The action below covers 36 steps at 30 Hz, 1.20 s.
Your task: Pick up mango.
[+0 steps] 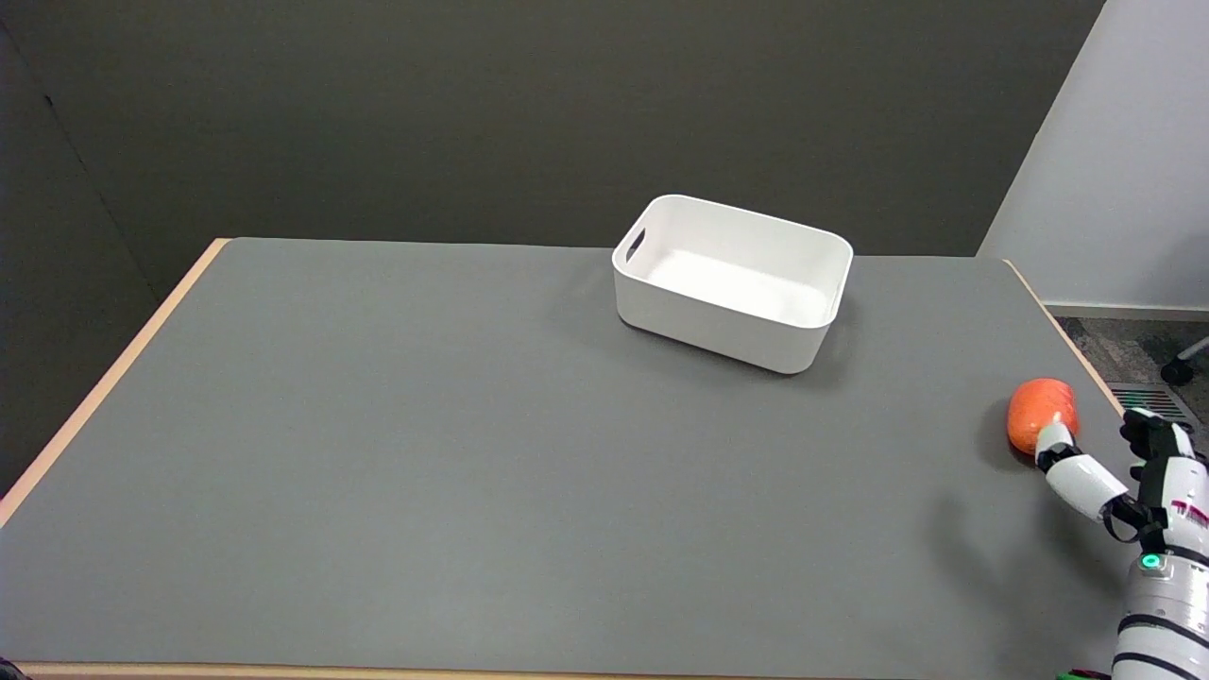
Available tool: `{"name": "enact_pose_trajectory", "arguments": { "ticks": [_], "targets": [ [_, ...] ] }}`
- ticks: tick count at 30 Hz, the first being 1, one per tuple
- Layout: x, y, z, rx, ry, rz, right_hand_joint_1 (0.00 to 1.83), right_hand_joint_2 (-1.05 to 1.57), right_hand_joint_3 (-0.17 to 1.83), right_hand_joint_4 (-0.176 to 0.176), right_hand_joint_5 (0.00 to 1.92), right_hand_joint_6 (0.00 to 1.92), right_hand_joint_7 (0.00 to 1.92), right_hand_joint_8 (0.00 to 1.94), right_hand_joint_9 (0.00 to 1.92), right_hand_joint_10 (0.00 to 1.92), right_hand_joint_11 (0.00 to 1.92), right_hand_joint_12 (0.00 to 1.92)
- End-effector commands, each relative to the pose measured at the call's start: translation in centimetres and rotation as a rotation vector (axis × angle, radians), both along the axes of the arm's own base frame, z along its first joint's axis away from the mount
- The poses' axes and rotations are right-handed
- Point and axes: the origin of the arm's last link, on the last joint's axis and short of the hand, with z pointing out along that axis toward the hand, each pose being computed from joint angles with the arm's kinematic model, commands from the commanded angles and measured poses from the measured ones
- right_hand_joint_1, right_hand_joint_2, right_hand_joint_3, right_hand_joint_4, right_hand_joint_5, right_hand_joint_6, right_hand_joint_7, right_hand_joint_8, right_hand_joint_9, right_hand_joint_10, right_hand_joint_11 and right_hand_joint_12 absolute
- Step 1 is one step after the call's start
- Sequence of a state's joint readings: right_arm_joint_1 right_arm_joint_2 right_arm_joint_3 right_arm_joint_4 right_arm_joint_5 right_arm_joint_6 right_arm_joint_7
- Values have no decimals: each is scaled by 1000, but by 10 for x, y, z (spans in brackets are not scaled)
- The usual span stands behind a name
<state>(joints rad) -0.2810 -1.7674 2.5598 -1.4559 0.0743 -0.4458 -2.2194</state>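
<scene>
The mango (1037,410), an orange-red oval fruit, lies on the grey table near its right edge. My right hand (1119,472) reaches in from the lower right, just this side of the fruit. One white fingertip (1055,436) overlaps the mango's near edge; I cannot tell whether it touches. The other fingers (1157,436) are spread to the right of the fruit, apart from it. Nothing is held in the hand.
A white rectangular bin (733,280) with a handle slot stands at the back of the table, left of the mango and well apart from it. The table's right edge (1086,364) runs close beside the fruit.
</scene>
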Motion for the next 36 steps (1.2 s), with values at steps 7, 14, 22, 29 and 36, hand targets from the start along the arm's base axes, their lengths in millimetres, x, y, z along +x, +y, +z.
{"name": "enact_pose_trajectory", "arguments": {
  "ticks": [7,14,22,29,36],
  "targets": [
    [17,-34,18,26,47,-44,561,619,842,-176,173,532,223,573,115,861,89,1381],
    [19,-54,21,55,50,-73,560,619,842,-176,176,535,229,579,122,868,112,1409],
    [-6,-62,16,76,-11,-161,558,619,841,-176,177,536,230,580,124,872,122,1420],
    [-13,-67,21,82,-26,-223,551,620,839,-176,173,534,225,576,121,870,125,1425],
    [-9,-70,27,82,-26,-330,549,619,839,-176,172,534,224,577,122,871,145,1447]
  ]
}}
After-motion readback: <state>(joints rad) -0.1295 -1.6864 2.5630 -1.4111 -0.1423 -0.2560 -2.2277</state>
